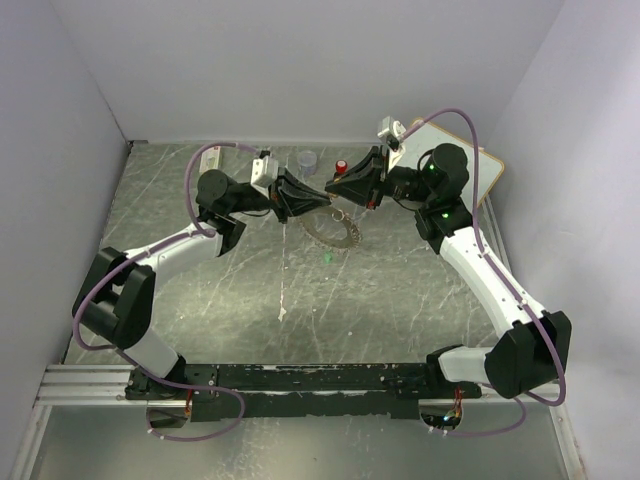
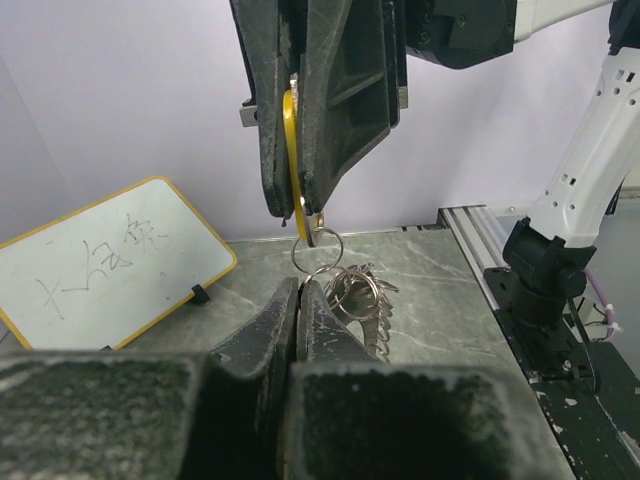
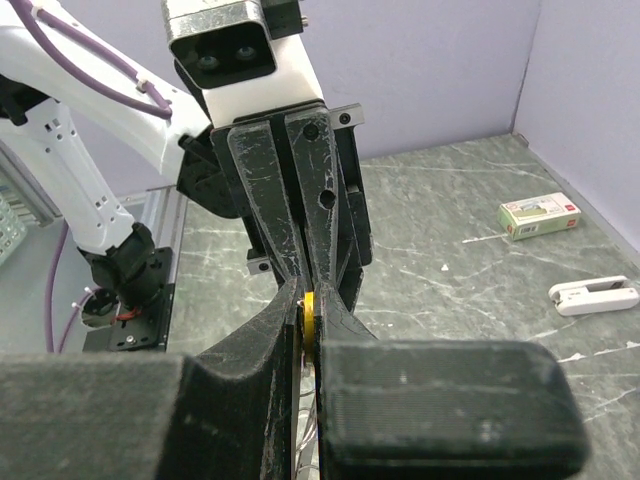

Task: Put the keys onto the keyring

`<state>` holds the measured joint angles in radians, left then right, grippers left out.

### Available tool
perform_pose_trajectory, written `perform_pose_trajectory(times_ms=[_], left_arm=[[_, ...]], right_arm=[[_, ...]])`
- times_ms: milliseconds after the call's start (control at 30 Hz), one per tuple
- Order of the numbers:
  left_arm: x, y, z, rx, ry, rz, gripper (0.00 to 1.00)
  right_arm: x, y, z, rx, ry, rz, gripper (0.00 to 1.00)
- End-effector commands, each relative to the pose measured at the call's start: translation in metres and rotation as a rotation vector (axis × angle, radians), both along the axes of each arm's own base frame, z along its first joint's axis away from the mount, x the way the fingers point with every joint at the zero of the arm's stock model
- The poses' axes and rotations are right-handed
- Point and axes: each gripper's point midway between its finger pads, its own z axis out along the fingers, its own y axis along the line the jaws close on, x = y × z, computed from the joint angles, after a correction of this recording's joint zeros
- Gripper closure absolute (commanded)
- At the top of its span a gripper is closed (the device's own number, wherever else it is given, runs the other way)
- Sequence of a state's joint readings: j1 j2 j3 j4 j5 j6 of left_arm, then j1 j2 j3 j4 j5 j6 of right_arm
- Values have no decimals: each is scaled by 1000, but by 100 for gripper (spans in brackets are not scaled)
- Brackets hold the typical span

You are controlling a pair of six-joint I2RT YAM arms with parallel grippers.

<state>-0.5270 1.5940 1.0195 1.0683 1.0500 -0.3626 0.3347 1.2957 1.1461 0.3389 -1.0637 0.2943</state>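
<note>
Grey veined tabletop (image 1: pixel 400 300) and plain pale walls frame two arms that meet tip to tip. Of the two, the right gripper (image 2: pixel 306 222) is clamped flat on the yellow-orange key (image 2: pixel 289 140), a thin hard plate seen edge-on. It is held by its faces so that one end juts past the fingertips, presumably to leave that end free for threading. A small wire loop (image 2: pixel 318 248) hangs from that end.

Directly beneath the loop, the left gripper (image 2: pixel 300 292) has its jaws drawn almost together. Whether they nip the wire is hidden, though the pose suggests they are steadying it.

Just below and beyond both sets of tips lies the keyring (image 1: pixel 335 232), a thin metal hoop bristling with silvery toothed pieces. Behind the grippers, toward the arm bases, the green key (image 1: pixel 327 258) rests on the table as a tiny bright speck, apparently untouched.
</note>
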Motion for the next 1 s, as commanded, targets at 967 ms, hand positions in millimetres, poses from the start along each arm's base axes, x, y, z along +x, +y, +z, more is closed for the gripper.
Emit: perform_pose_trajectory(times_ms=[967], left_arm=[[54, 60, 33, -517, 436, 366, 93]], right_arm=[[12, -13, 0, 41, -6, -133, 100]])
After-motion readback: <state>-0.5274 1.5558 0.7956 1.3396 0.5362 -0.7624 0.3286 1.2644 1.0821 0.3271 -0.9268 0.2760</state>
